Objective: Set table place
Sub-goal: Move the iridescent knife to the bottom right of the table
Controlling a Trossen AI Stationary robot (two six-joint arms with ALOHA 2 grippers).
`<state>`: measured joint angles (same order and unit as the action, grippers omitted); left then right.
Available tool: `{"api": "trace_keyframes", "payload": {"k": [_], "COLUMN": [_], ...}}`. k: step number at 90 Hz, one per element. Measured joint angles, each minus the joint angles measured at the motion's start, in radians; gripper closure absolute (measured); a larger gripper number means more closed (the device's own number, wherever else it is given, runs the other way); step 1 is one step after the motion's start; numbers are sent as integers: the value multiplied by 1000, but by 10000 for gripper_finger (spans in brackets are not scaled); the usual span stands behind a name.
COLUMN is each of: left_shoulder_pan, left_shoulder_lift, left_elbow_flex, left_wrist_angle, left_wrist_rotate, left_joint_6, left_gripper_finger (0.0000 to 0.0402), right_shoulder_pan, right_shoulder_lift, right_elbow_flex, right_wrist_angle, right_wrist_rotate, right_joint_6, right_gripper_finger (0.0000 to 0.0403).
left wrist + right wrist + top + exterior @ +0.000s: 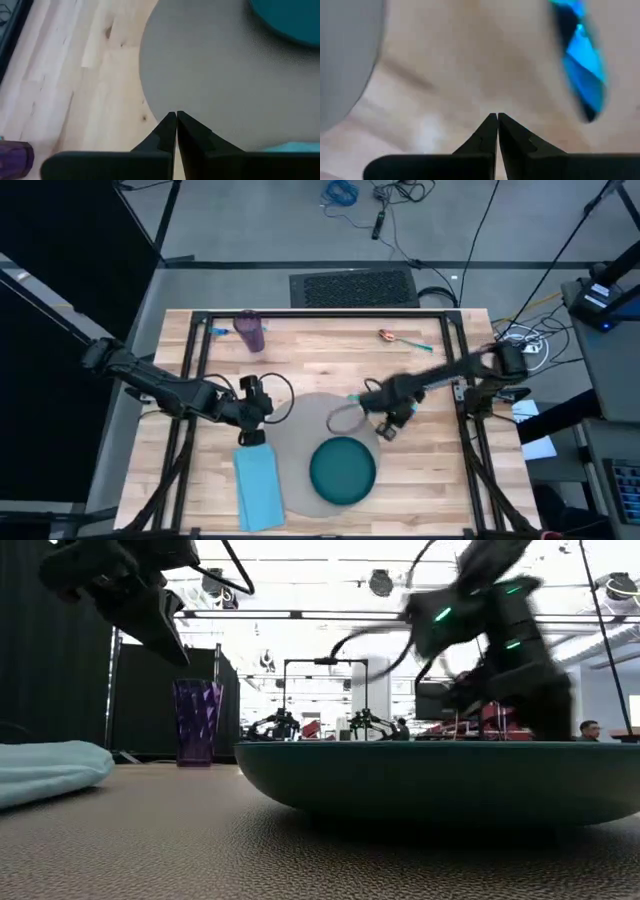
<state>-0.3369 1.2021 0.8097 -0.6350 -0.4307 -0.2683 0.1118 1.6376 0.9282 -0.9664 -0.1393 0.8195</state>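
The round grey placemat (300, 442) lies on the light-wood table (430, 480), toward its near side. A dark teal plate (343, 470) rests flat on the mat's near part. My left gripper (176, 116) is shut and hovers above the mat's left edge (150, 95), raised off it in the low view (150, 610). My right gripper (496, 116) is shut too, and hangs over bare wood just past the mat's far right edge (378, 402). A blurred blue object (580, 60) lies on the wood ahead of it.
A light blue napkin (258, 485) lies left of the mat near the front edge. A purple cup (250, 330) stands at the far left, and a utensil with an orange end (398, 338) lies at the far right. Black frame bars (190, 380) cross the table's sides.
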Motion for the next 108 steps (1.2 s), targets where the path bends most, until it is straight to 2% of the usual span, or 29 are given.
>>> {"api": "trace_keyframes", "payload": {"k": [9,17,29,39,48,55,69,84,95,108], "left_shoulder_pan": [14,27,57,96,134,146,154,154,154,154], "left_shoulder_lift": [0,0,0,-19,-51,-71,-91,-91,-91,-91], "left_elbow_flex": [0,0,0,0,0,0,0,0,0,0], "left_wrist_angle": [5,35,121,148,131,107,126,165,163,162], "left_wrist_rotate": [-6,-7,-15,-38,-40,-41,-41,-41,-41,-40], "left_joint_6": [19,40,114,155,145,144,152,182,181,178], "left_gripper_finger": [402,402,402,402,402,402,402,402,402,402], "right_shoulder_pan": [87,110,31,-45,-74,-101,-144,-157,-157,-194], "right_shoulder_lift": [-121,-203,-267,-281,-284,-282,-282,-282,-282,-282], "right_elbow_flex": [-21,-40,-111,-180,-222,-232,-230,-228,-228,-228], "right_wrist_angle": [55,177,471,690,679,600,555,596,592,548], "right_wrist_rotate": [55,174,386,444,480,444,318,198,193,192], "right_joint_6": [150,215,307,367,500,535,373,3,-234,-356], "right_gripper_finger": [403,403,403,403,403,403,403,380,344,307]}}
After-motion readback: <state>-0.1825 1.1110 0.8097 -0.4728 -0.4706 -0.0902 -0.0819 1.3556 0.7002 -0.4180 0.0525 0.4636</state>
